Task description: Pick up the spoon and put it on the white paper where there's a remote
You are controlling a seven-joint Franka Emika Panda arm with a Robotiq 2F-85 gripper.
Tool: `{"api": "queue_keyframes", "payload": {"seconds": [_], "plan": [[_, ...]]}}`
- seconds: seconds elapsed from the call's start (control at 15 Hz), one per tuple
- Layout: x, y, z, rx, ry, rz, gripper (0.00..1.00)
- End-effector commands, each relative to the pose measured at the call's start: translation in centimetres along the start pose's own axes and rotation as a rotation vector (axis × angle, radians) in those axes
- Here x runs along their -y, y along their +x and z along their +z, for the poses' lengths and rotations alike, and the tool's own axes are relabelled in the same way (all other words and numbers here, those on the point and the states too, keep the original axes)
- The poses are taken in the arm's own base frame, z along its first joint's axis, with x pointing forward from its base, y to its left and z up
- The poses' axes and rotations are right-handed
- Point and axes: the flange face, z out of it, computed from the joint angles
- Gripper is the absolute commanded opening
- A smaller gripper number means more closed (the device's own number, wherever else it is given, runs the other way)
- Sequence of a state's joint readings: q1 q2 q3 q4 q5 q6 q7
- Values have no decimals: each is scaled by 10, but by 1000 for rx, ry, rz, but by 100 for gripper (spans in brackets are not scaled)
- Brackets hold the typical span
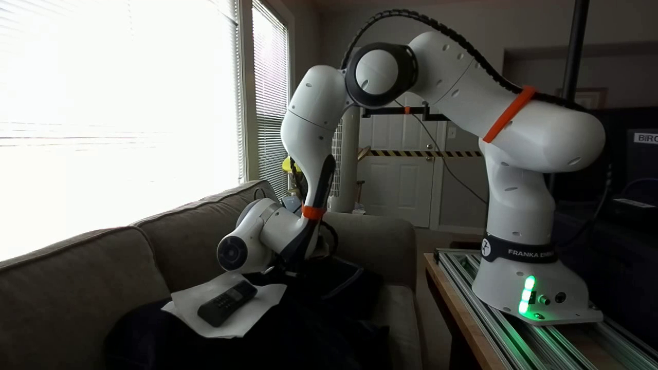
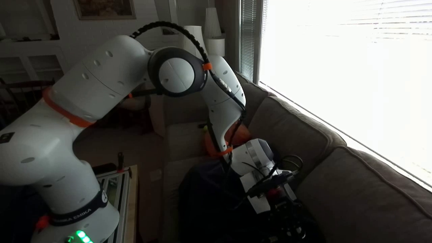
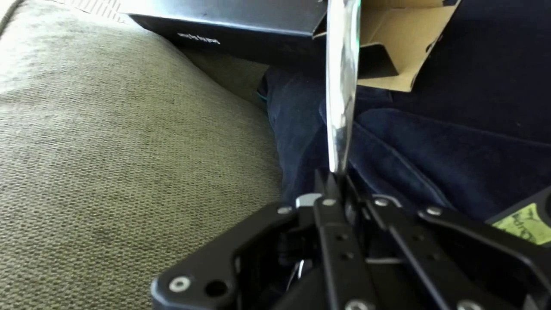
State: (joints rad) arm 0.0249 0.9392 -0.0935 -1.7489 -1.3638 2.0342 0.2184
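Foremost in the wrist view we see the gripper (image 3: 338, 181); behind it, the sofa (image 3: 142, 172), carrying the dark cloth (image 3: 409, 163). Near one edge of that cloth, in an exterior view, lies the white paper (image 1: 251, 311), bearing the remote (image 1: 227, 302) within its edges. Pinched in the gripper is the spoon (image 3: 342, 77).

Your arm (image 1: 545, 131) is smooth and white, dotted with small oval caps (image 1: 455, 93); a black ribbed cable (image 1: 437, 25) runs along it, strapped down with orange bands (image 1: 510, 114); the dark collar (image 1: 519, 251) on your base (image 1: 504, 295) reads FRANKA EMIKA above glowing green lights (image 1: 525, 294); your gripper (image 3: 338, 183) is black, its hinged links (image 3: 348, 271) set with silver screws (image 3: 179, 284).
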Motion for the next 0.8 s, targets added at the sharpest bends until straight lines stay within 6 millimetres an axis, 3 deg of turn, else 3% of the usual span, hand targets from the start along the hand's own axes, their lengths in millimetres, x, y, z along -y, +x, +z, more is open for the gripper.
{"api": "queue_keyframes", "payload": {"seconds": [0.0,0.73], "plan": [[6,4,1,48,-89,-70,2],[21,11,5,111,-256,-238,2]]}}
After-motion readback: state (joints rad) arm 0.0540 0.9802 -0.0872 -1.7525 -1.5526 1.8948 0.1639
